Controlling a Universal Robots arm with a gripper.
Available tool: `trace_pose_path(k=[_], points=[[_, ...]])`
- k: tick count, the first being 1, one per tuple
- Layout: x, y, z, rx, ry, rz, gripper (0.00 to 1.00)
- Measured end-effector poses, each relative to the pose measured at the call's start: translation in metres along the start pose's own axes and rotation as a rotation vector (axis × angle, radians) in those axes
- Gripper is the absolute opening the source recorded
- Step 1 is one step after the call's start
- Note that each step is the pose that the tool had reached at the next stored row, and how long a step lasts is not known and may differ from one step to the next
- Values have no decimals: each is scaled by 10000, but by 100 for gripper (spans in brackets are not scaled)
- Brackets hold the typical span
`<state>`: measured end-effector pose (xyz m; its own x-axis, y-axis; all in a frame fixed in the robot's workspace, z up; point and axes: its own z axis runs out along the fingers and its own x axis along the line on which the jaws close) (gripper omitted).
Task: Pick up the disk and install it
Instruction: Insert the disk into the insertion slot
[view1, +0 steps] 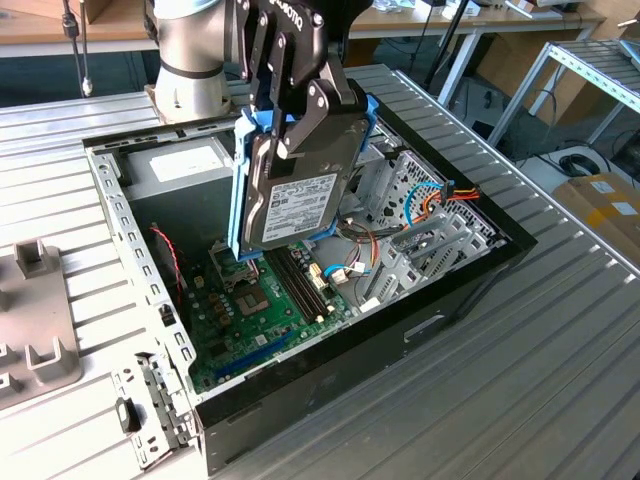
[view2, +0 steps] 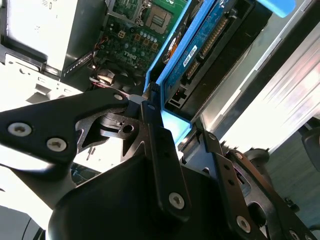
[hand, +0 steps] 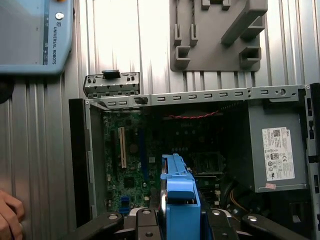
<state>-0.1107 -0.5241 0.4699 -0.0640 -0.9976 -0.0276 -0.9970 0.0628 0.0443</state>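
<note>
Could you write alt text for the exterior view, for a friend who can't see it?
A black gripper holds the disk, a grey hard drive in a blue bracket, on edge above an open computer case. The case lies on a ribbed metal table, its green motherboard and coloured cables exposed.

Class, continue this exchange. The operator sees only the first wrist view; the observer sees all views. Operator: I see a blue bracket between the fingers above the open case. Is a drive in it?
Observer: Yes. In the exterior view the gripper is shut on the disk, whose white label faces outward.
Operator: Is it seated yet?
Observer: No. It hangs on edge above the motherboard, apart from it.
Operator: Can you see its connectors?
Observer: Yes. In the second wrist view the connector edge faces the camera.
</note>
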Motion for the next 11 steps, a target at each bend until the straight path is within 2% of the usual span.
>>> trace_pose_path(k=[8, 11], points=[[21, -20, 0, 0, 0, -1, 37], [50, -26, -1, 0, 0, -1, 37]])
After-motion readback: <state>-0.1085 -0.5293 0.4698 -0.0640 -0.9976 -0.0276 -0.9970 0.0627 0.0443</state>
